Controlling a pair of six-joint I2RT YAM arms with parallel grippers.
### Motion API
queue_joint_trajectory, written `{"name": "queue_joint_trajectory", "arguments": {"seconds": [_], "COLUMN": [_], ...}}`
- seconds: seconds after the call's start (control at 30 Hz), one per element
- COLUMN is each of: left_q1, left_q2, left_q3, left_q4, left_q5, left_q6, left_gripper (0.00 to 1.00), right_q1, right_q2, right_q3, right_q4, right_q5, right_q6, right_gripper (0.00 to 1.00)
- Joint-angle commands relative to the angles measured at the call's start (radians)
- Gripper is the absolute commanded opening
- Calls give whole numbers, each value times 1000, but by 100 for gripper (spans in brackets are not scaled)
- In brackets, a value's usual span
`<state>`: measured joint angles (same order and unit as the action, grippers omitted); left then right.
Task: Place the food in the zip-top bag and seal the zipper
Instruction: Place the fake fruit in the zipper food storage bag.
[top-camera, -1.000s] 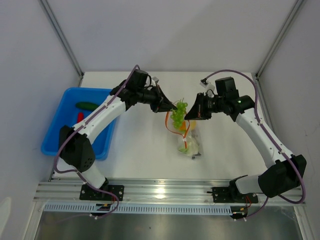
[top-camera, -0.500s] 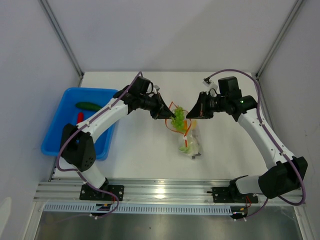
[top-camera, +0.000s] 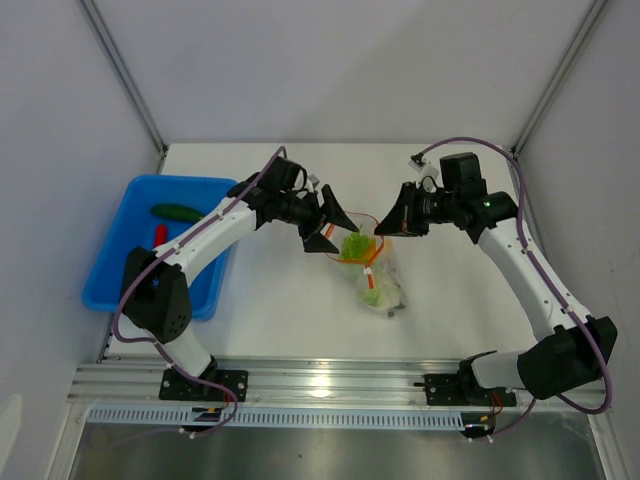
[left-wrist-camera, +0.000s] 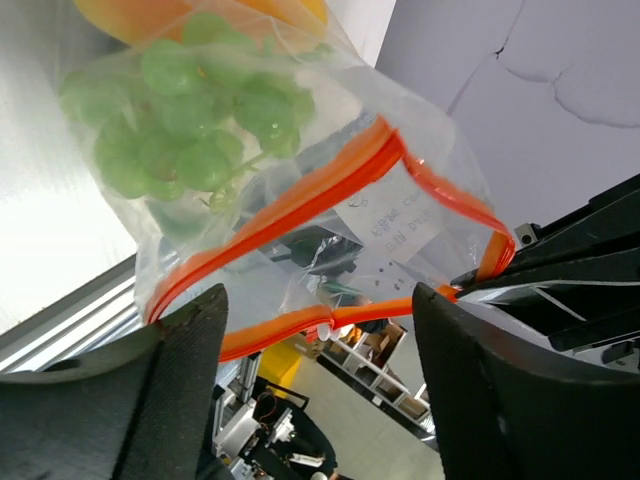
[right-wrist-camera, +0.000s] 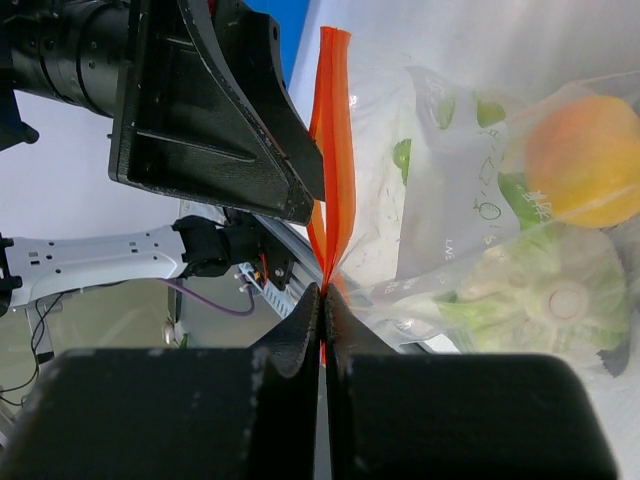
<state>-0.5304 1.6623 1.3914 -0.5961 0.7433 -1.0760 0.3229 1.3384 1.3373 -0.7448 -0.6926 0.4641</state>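
Overhead view of a white worktop (top-camera: 270, 300), with two white robot arms reaching in from the near edge toward a clear bag (top-camera: 382, 290) at the middle.

The right fingers (top-camera: 383, 231) are pressed tight together on the orange zipper (left-wrist-camera: 300, 197) at one end of the bag's mouth. They hold that end up while the bag's lower part rests on the worktop. The left fingers (top-camera: 334, 230) stand wide apart and grip nothing. They sit at the opposite side of the mouth, just beside the zipper loop, and whether they touch the plastic cannot be told. The mouth gapes open between the two arms.

Green grapes (top-camera: 353, 243) lie inside, just under the zipper. Deeper down are an orange piece (right-wrist-camera: 585, 160) and a leafy vegetable (right-wrist-camera: 545, 290).

A blue tray (top-camera: 112, 275) sits at the worktop's left side, well apart from the bag. A cucumber (top-camera: 176, 211) and a red chili (top-camera: 160, 232) lie in its far half. The left arm passes over the tray's right rim.

Bare worktop lies between tray and bag, behind the bag up to the far edge, and to the right of the bag beneath the right arm. A metal rail along the near edge carries both arm bases. Plain white walls close in on three sides, with slanted metal struts at the far corners.
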Motion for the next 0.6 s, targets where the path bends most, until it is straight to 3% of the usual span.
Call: {"name": "queue_joint_trajectory", "arguments": {"seconds": [0.0,0.57], "left_q1": [-10,55], "left_q2": [-36,-55], "left_q3": [29,144], "left_q4": [-13,-110], "left_q5": [8,-39], "left_q6": [30,136], "left_gripper": [79,83], "right_q1": [-7,-10], "right_q2": [-36,-33], "right_q3": [3,-21], "right_q4": [39,42], "right_q5": [-15,-13], "right_q6": [15,15], "right_gripper": [0,0]}}
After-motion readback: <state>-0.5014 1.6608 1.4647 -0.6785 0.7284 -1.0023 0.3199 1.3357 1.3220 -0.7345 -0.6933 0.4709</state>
